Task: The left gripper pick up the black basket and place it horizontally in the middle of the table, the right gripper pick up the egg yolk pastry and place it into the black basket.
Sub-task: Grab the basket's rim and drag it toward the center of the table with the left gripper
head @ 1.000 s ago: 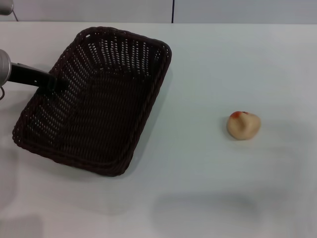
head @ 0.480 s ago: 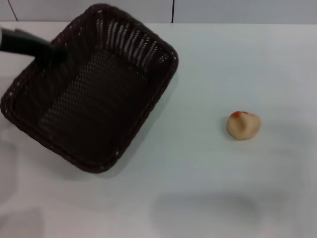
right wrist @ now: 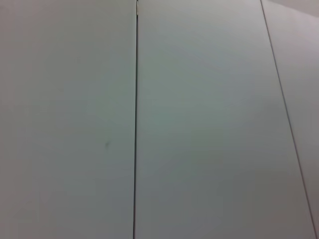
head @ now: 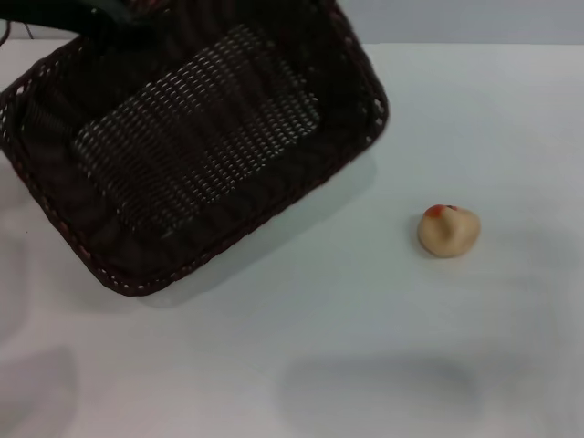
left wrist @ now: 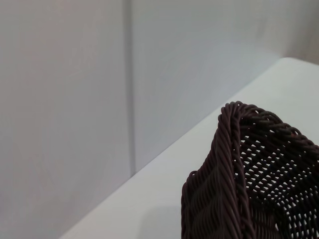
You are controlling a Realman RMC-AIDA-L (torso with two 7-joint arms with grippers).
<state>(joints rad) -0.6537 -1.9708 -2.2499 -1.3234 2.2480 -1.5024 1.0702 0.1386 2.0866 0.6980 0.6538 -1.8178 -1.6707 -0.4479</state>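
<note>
The black basket (head: 201,146) hangs lifted and tilted over the left half of the white table (head: 383,301), its open side facing the head view. My left gripper (head: 111,15) is shut on the basket's far left rim at the top left of the head view; only its black fingers show. The basket's braided rim also shows in the left wrist view (left wrist: 230,164). The egg yolk pastry (head: 449,230), tan with an orange-red patch, lies on the table to the right, well apart from the basket. My right gripper is out of view.
A grey panelled wall (head: 474,18) runs behind the table's far edge. The right wrist view shows only wall panels (right wrist: 199,124). A soft shadow (head: 374,388) lies on the table near the front.
The left gripper has lifted the basket off the table, raised it toward the back and swung it to the right, tilting it more. The pastry has not moved.
</note>
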